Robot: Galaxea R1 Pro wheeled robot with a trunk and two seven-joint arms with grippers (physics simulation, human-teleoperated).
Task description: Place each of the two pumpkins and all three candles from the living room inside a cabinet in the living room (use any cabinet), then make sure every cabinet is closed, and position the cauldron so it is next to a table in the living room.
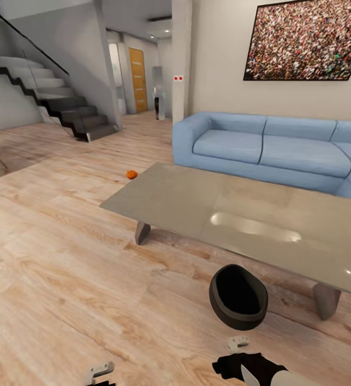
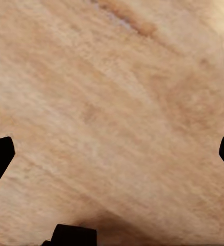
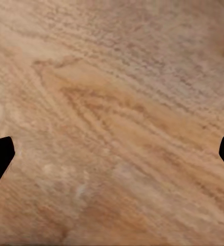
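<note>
Both end effectors spread apart, empty, over light wood plank floor (image 1: 62,279): left end effector (image 2: 112,154), right end effector (image 3: 112,154). One round matte black cauldron (image 1: 238,296) on the floor just ahead of the right one, beside the grey metal low rectangular surface (image 1: 239,214). One small orange pumpkin (image 1: 132,174) on the floor beyond. One blue sofa (image 1: 266,147) behind.

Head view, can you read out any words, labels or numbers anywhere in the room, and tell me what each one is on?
There is no readable text.
The small white plate on the pillar shows two red marks, too small to read.
The large wall picture above the blue sofa is a speckled pattern with no lettering.
The table, cauldron and pumpkin carry no labels.
</note>
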